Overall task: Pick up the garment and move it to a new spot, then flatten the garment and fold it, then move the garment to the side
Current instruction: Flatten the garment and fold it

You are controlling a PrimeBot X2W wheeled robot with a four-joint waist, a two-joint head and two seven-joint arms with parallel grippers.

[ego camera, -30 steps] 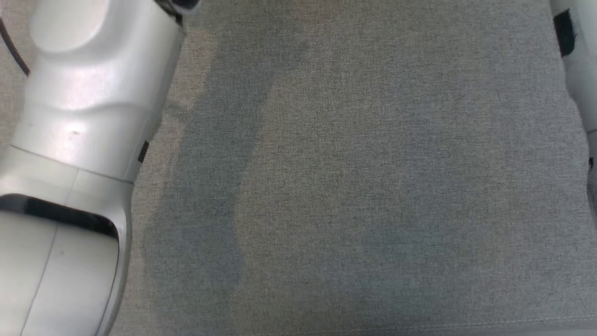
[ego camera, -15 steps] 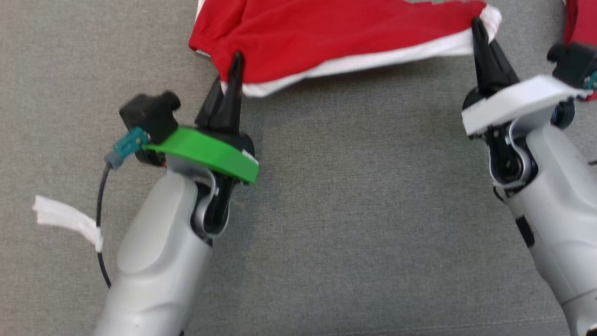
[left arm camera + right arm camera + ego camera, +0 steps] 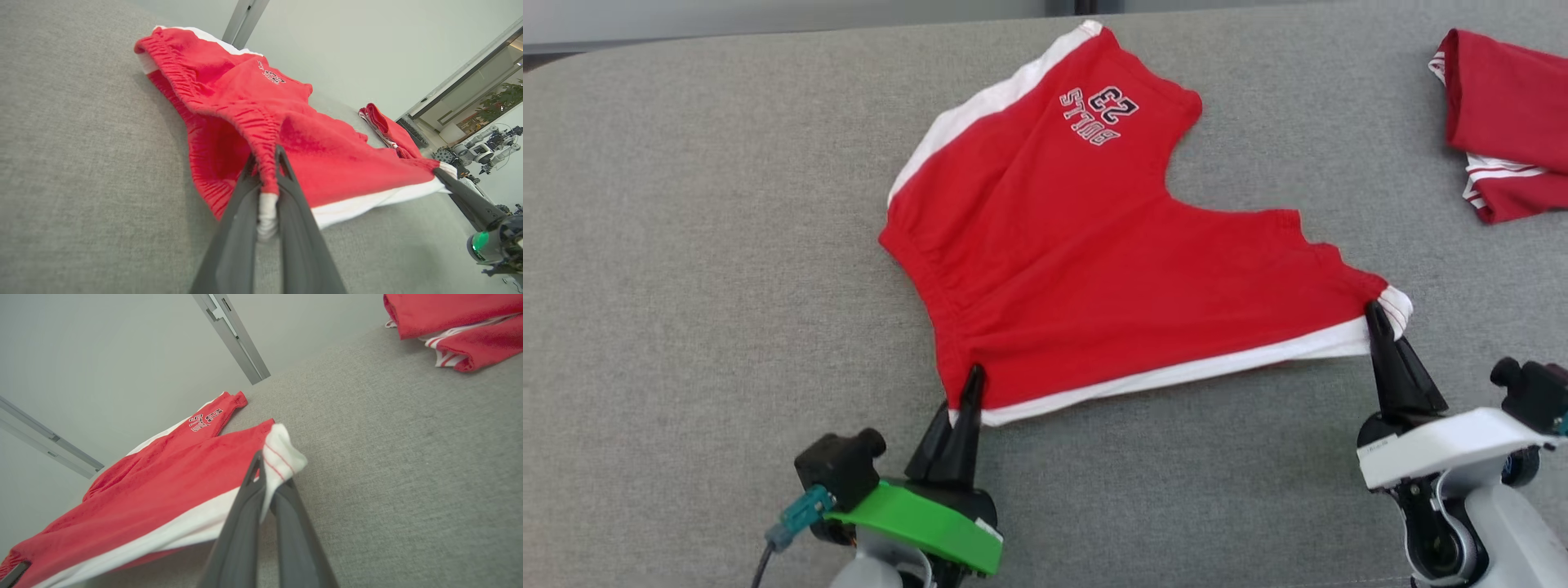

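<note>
Two grips, we note: left gripper [image 3: 971,382] pinches red shorts [image 3: 1094,269] at waistband corner; right gripper [image 3: 1374,312] pinches hem corner.

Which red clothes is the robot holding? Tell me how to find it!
Look at the big grey cushion. Spread across its middle are red shorts, pinched by the left gripper and right gripper. Unlike the folded red garment at the right edge, they read BULLS 23.
</note>
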